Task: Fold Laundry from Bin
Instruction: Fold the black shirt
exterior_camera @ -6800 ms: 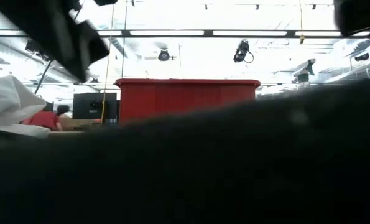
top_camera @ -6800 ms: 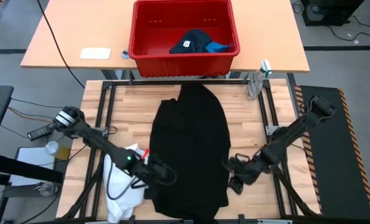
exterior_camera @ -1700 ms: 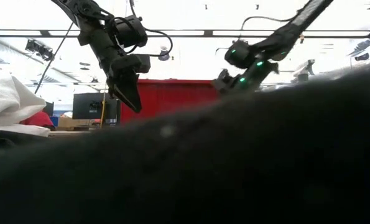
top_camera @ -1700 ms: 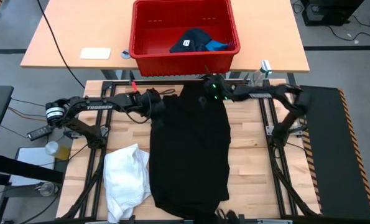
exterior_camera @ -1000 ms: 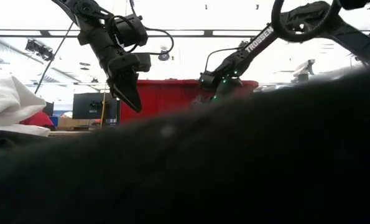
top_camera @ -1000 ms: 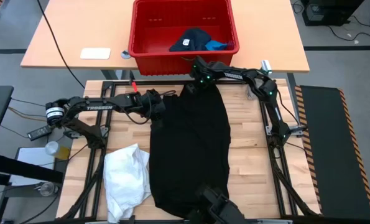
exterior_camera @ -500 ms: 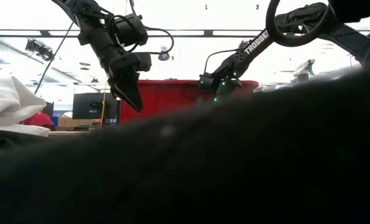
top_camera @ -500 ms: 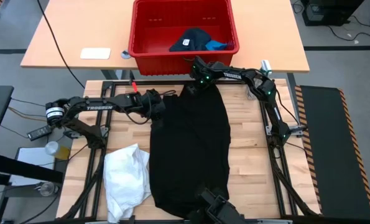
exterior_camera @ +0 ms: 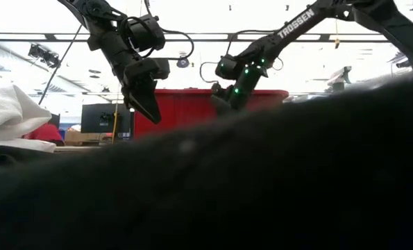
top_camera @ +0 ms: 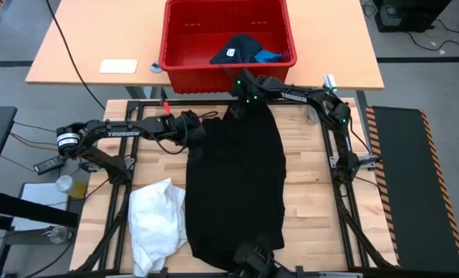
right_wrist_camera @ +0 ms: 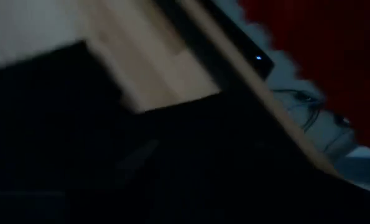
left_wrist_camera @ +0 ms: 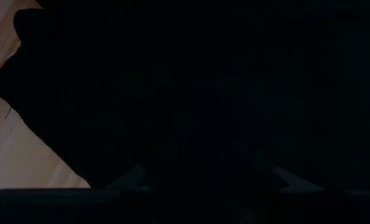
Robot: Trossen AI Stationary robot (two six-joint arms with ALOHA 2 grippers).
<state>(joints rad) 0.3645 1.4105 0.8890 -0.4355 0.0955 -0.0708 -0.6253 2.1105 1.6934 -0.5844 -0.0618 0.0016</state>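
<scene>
A black garment (top_camera: 237, 177) lies spread lengthwise down the middle of the wooden table and fills the foreground of the low view (exterior_camera: 262, 187). My left gripper (top_camera: 196, 133) hangs over its far left edge, open and pointing steeply down. In the low view nothing hangs from its tips (exterior_camera: 153, 119). My right gripper (top_camera: 239, 99) hovers above the garment's far end, in front of the red bin (top_camera: 171, 54). A navy garment (top_camera: 237, 51) and a bright blue one (top_camera: 270, 56) lie in the bin. A crumpled white garment (top_camera: 156, 224) rests at the table's near left.
The bin stands on a tan desk beyond the table's far edge, with a white pad (top_camera: 118, 66) to its left. A clear bottle (top_camera: 318, 102) stands at the table's far right corner. Bare wood shows on either side of the black garment.
My right gripper has moved from beside the black garment's near right part to its far end, shifted a little toward the table's left and rolled about its own axis. The garment has not moved.
</scene>
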